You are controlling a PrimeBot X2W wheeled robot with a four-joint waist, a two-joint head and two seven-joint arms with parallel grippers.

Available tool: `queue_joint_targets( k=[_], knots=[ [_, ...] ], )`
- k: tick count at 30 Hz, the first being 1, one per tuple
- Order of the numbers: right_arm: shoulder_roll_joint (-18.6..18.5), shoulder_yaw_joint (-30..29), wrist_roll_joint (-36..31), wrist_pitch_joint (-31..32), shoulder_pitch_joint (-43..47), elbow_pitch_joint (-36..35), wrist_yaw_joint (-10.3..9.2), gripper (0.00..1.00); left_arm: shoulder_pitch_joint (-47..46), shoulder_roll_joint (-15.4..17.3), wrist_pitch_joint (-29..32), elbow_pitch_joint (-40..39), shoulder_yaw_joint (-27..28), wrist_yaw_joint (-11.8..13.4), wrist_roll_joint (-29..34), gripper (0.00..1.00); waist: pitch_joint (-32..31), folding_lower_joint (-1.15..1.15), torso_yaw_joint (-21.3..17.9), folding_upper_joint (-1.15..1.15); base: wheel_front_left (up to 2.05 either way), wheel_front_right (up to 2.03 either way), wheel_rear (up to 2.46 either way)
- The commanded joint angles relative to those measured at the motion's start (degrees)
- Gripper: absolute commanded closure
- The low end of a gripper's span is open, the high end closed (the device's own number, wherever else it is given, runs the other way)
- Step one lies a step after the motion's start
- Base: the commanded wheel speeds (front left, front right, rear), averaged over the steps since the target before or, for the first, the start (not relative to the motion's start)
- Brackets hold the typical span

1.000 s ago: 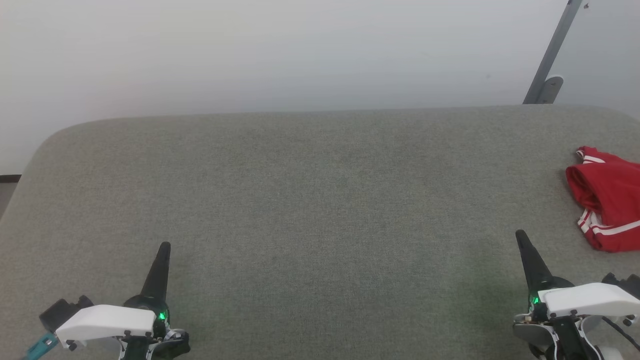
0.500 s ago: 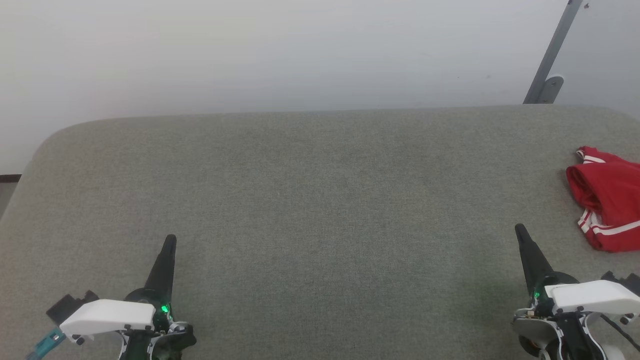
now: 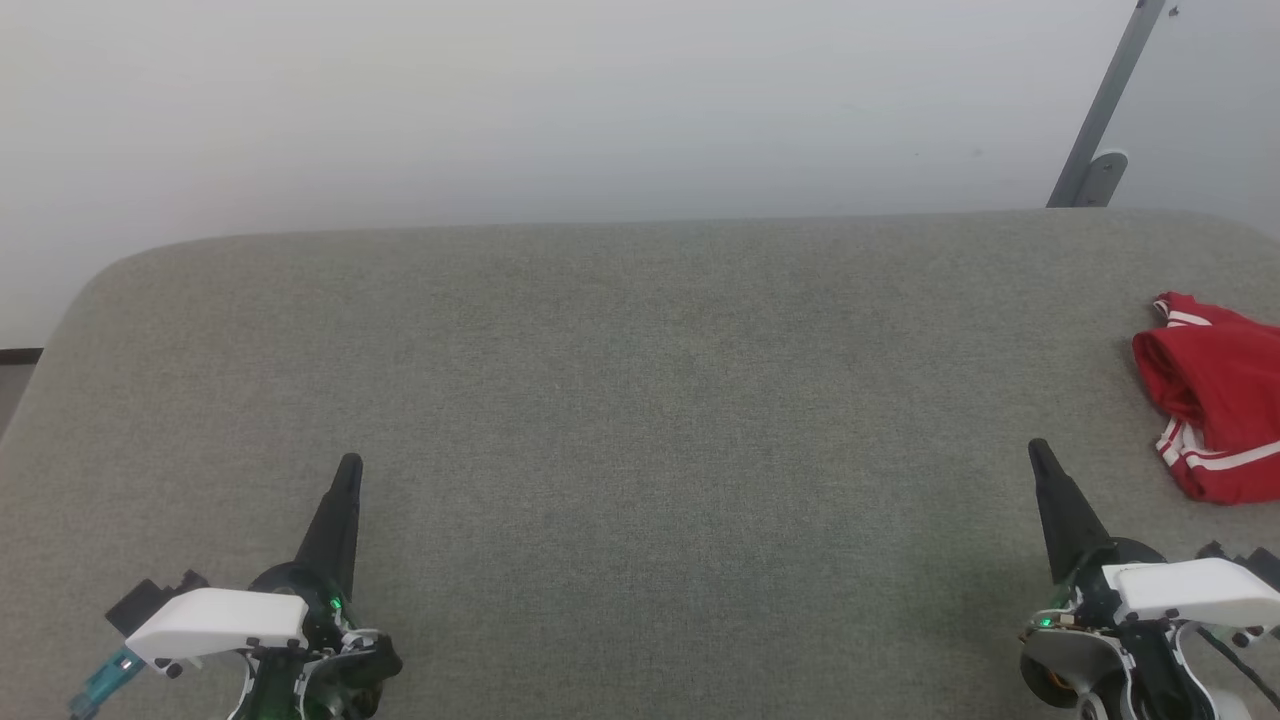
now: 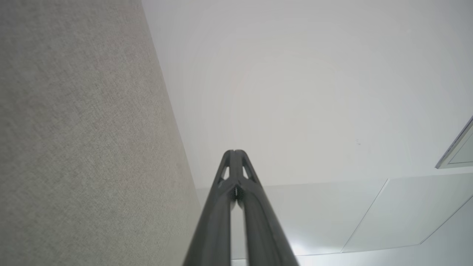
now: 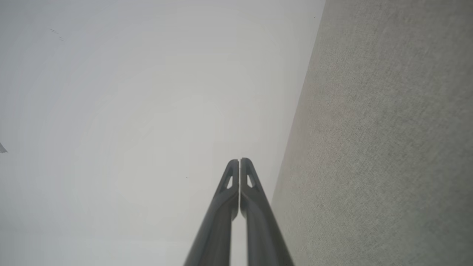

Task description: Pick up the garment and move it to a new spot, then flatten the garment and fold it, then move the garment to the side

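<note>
Over to the left gripper [image 3: 348, 462]: fingers pressed together, pinching nothing, with tips pointing up across the table [image 3: 640, 380]. Same story at the right gripper [image 3: 1037, 447]: closed tight, nothing between the fingers, held well above the grey cloth.

And there, the garment [image 3: 1210, 400]: well off to the right of the right gripper, a little beyond its tips, far from the left one. Lying in a red heap with white striped trim showing, partly cut off by the edge of the head view. Touched by neither gripper. Looks layered and rumpled rather than crisp, with no lettering on show, so hard to call neatly folded from here.

Hard to place in the task, too. Fits a heap waiting to be fetched to the middle; fits just as well a bundle set off to the side after folding. No cloth spread flat between the grippers either way. No telling which from this moment alone.
</note>
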Motion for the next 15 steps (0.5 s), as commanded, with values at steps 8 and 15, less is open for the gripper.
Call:
queue_joint_targets(
  k=[8, 15],
  knots=[
    [0.39, -0.2, 1.89, 0.61, -0.44, -0.62, 0.02, 1.0, -0.79, -0.35, 0.7, -0.26, 0.18, 0.01, -1.76, 1.0, 0.01, 0.0, 0.01, 0.0, 0.0, 0.0, 0.0],
    [0.39, -0.18, 1.89, 0.6, -0.44, -0.61, 0.02, 1.0, -0.78, -0.35, 0.69, -0.26, 0.18, 0.01, -1.77, 1.0, 0.01, 0.0, 0.01, 0.0, 0.0, 0.0, 0.0]
  ],
)
